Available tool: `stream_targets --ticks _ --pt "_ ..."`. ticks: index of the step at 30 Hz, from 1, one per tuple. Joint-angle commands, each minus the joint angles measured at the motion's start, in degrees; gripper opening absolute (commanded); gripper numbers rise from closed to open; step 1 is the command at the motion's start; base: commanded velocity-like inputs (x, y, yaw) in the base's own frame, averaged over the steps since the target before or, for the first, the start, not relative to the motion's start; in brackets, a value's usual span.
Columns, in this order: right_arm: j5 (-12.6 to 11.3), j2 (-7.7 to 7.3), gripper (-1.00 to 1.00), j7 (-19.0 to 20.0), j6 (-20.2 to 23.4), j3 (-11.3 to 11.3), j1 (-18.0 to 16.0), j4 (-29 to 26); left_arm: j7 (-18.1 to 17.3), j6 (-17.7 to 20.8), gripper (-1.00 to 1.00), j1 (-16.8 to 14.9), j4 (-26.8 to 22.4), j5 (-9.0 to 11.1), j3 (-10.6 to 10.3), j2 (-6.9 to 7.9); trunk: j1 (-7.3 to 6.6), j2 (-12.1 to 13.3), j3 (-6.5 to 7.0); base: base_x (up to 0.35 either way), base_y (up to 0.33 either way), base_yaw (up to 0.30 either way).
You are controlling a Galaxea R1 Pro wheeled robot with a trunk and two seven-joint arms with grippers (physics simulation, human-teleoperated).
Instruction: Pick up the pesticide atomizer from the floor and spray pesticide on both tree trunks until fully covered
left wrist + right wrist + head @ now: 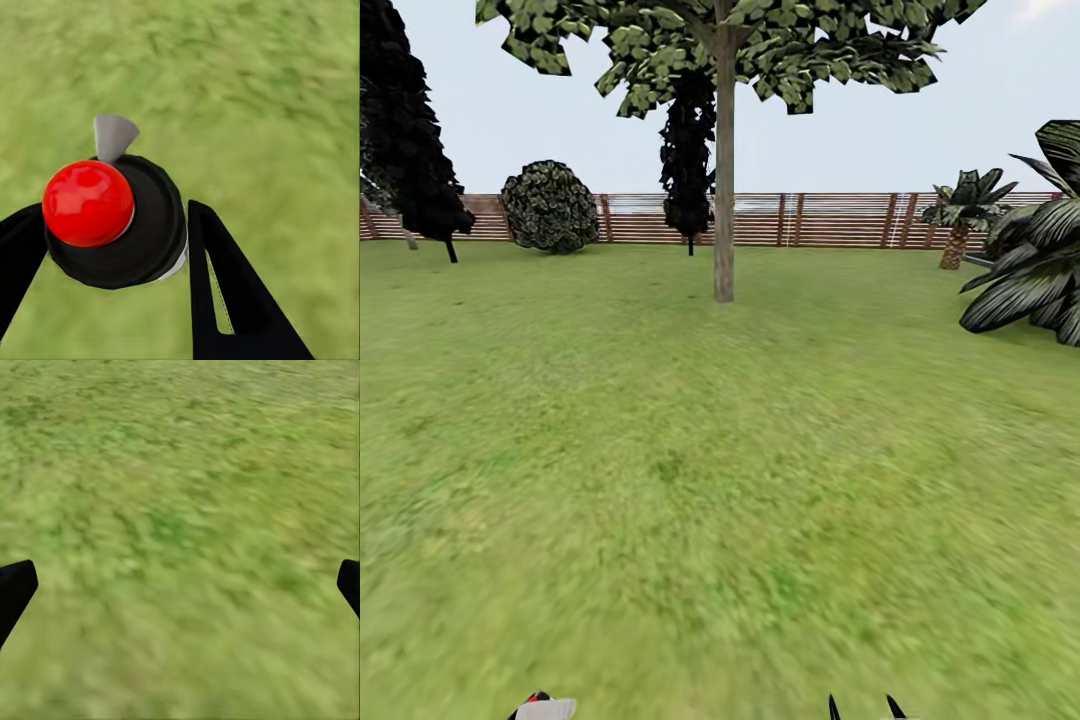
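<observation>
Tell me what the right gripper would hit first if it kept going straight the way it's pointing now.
Most likely the green grass lawn. The right gripper has its black fingertips spread wide with only blurred turf between and beyond them. How far off the ground lies is unclear.

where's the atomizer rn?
Between the left gripper's fingers, seen in the left wrist view: the atomizer, red top toward the camera, over grass. In the head view it peeks in at the bottom left edge.

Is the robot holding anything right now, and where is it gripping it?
The left gripper holds the pesticide atomizer around its black body, below the red top. The right gripper holds nothing.
</observation>
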Motion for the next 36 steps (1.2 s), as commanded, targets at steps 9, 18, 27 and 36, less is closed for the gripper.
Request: stream_targets --ticks 9,18,27,36 --pt "0.0 0.0 1.0 -0.1 0.0 0.0 0.0 0.0 0.0 0.0 -1.0 0.0 0.0 0.0 0.0 0.0 0.0 0.0 -0.45 0.34 0.0 0.0" --pt "-0.1 0.0 1.0 -0.1 0.0 0.0 0.0 0.0 0.0 -0.1 -1.0 0.0 0.0 0.0 0.0 0.0 0.0 0.0 -0.49 0.34 0.0 0.0" --pt "-0.1 0.0 1.0 -0.1 0.0 0.0 0.0 0.0 0.0 -0.1 -1.0 0.0 0.0 0.0 0.0 0.0 0.0 0.0 -0.97 0.34 0.0 0.0" --pt "0.0 -0.05 1.0 -0.1 0.0 0.0 0.0 0.0 0.0 -0.1 -1.0 0.0 0.0 0.0 0.0 0.09 0.0 0.0 -1.01 0.34 0.0 0.0"
